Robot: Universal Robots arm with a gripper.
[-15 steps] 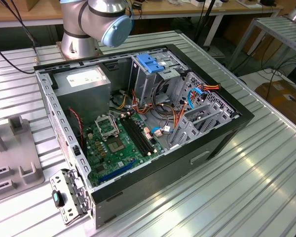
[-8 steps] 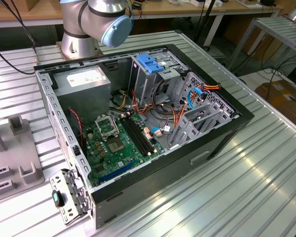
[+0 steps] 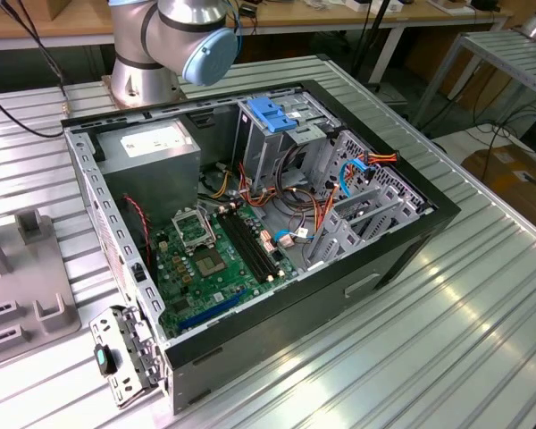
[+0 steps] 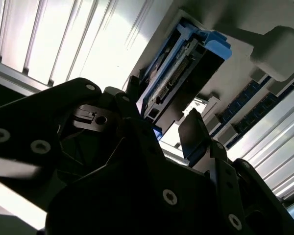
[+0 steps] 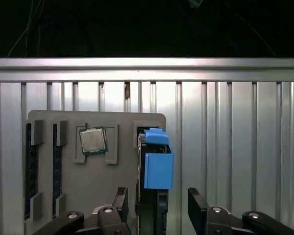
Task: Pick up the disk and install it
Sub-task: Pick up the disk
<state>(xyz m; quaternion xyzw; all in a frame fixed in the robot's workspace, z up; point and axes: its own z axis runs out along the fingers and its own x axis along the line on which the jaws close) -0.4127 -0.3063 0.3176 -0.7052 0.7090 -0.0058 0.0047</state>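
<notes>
- gripper [image 5: 159, 198] fingers apart, nothing clamped
- disk [image 5: 158, 171] stands on edge in grey tray [image 5: 95, 186] slot, between the fingers, contact unclear
- chip [image 5: 92, 141] on same tray, beyond the fingertips

Bare table [image 5: 235, 147] lay open beside the upright disk [image 5: 157, 169], while raised blocks [image 5: 112, 144] of the grey tray [image 5: 95, 191] crowded its other side.

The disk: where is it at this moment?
In the first wrist view, the disk stands on edge in the grey tray, next to the processor chip, between the fingers of the open gripper.
</notes>
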